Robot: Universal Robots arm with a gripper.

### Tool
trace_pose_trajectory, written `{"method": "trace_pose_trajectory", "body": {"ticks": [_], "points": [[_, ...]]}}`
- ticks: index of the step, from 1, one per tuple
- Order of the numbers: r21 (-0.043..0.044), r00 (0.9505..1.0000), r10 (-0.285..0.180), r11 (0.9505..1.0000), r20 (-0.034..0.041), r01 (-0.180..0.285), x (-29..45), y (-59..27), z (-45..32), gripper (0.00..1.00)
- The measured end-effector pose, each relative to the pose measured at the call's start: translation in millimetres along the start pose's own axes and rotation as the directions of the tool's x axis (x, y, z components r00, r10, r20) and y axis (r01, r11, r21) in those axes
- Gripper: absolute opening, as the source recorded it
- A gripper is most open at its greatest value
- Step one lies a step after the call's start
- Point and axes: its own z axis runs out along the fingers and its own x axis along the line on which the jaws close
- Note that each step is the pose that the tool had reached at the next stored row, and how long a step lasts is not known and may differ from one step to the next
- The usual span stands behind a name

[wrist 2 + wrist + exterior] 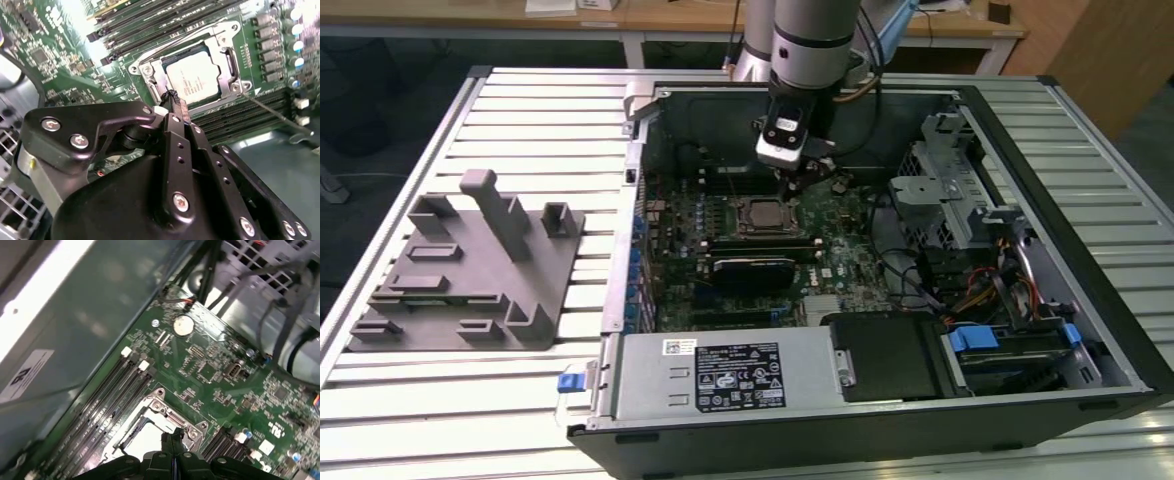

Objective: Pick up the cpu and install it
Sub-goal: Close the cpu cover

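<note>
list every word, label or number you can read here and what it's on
No text reads clearly.
cpu: faint print on its top plate, too small to read.
power supply label: too small to read.
case wall sticker: blurred.

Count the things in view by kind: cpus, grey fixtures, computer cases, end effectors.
cpu: 1
grey fixture: 1
computer case: 1
end effector: 1
Total: 4
</note>
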Motion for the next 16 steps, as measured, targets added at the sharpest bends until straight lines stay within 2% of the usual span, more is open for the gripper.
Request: {"method": "trace_pose_trajectory", "body": {"ticks": [4, 8, 12, 16], "points": [[-0.0009, 0.9974, -0.072, 0.9974, 0.0002, 0.072, 0.0, 0.0, 0.7, 0.11], [-0.0019, 0.9894, -0.145, 0.9894, 0.0004, 0.145, 0.0, 0.0, 1.4, 0.11], [-0.0028, 0.9764, -0.216, 0.9764, 0.0008, 0.216, 0.0, 0.0, 1.9, 0.11], [-0.0037, 0.958, -0.287, 0.958, 0.0011, 0.287, 0.0, 0.0, 2.5, 0.11]]}}
